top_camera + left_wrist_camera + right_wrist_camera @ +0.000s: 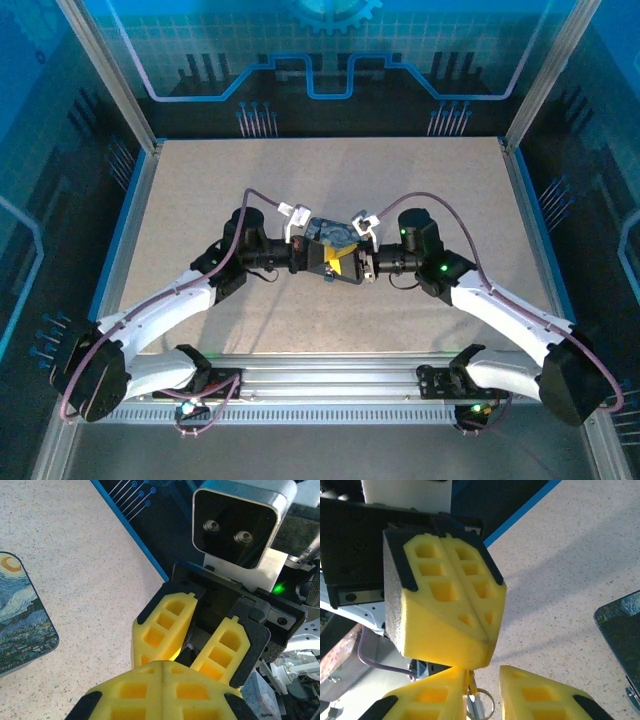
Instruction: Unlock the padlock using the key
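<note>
A speckled beige tabletop [200,210] is being lit from above inside a blue-tinted enclosure. It is being bordered on the left and right by a thin blue strip [121,235]. Translucent wall panels [330,50] printed with circuit-like lines are being framed by slanting aluminium posts [105,70]. A ribbed aluminium rail [330,375] is being used along the near edge to carry both arm bases. Soft shadows of the arms are being cast across the surface.

At the middle of the table the two grippers are being held tip to tip. The fingers of the left gripper [162,672] are being pressed flat together, with no gap along their seam. The right gripper [482,680] is being held with its fingers apart, and a clear gap is being left between them.

In that gap, just under the left tips, a tiny metal piece [475,711] with a thin wire ring [487,700] is being cut off by the bottom edge of the right wrist view. Whether it is the key or the padlock cannot be told. Nor can it be told whether it is being pinched by the left tips.

A painted tin box [328,230] with a blue swirly lid is lying flat on the table, beneath the grippers.
</note>
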### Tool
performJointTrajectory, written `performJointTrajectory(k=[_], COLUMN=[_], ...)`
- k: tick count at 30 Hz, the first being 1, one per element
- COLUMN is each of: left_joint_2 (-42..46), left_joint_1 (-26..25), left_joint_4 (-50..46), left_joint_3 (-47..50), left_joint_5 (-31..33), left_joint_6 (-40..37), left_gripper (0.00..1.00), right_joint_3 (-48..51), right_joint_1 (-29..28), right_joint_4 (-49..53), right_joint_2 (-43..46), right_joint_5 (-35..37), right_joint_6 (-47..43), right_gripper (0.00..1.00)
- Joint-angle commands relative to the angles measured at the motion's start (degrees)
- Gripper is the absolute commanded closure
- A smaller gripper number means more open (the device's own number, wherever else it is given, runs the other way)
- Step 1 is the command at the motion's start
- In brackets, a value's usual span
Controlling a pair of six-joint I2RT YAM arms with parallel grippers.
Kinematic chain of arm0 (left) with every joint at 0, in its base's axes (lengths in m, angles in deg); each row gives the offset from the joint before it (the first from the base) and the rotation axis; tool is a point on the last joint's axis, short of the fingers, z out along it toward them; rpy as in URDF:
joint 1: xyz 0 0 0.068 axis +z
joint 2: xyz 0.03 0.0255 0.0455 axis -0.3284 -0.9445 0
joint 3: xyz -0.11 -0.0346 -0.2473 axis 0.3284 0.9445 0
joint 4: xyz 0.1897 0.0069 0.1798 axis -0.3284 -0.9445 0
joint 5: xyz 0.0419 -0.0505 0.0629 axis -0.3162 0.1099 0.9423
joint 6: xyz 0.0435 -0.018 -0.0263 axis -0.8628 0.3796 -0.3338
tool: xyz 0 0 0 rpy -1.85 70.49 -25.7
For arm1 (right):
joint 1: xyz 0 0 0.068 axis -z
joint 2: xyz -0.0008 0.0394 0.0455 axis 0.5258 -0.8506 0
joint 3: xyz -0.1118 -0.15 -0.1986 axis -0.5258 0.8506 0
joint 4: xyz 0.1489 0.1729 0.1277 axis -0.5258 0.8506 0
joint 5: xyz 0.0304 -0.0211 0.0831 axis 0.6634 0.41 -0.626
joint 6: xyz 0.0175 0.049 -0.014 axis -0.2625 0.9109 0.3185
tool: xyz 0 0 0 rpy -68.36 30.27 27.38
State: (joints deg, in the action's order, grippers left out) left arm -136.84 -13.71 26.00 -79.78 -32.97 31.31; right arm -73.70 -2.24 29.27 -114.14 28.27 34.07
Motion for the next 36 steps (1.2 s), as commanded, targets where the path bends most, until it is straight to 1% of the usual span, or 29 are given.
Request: performJointTrajectory(k=[1, 11, 25, 28, 36], left_joint_2=[0.99, 0.99, 1.43, 1.50, 2.09], left_joint_1=[-0.60, -0.60, -0.56, -0.58, -0.55], left_joint_4=[2.06, 1.83, 0.10, -0.10, -0.13], left_joint_3=[-1.53, -1.35, -1.07, -0.99, -0.73], left_joint_5=[0.01, 0.96, 4.29, 4.75, 6.60], left_joint_6=[-0.44, -0.27, -0.54, -0.62, -0.52], left_gripper=[1.00, 1.00, 1.00, 1.00, 1.00], right_joint_3=[1.54, 1.48, 2.23, 2.21, 2.99], right_joint_1=[0.62, -1.02, -1.64, -1.67, -1.74], right_joint_4=[-3.31, -5.31, -5.86, -5.84, -4.95], right_joint_2=[0.16, -1.95, -1.74, -1.78, -1.53], right_joint_5=[-0.67, -1.30, -0.52, -0.77, 0.10], right_joint_6=[2.37, 3.36, 3.99, 4.05, 4.27], right_gripper=[0.75, 0.74, 0.75, 0.77, 0.85])
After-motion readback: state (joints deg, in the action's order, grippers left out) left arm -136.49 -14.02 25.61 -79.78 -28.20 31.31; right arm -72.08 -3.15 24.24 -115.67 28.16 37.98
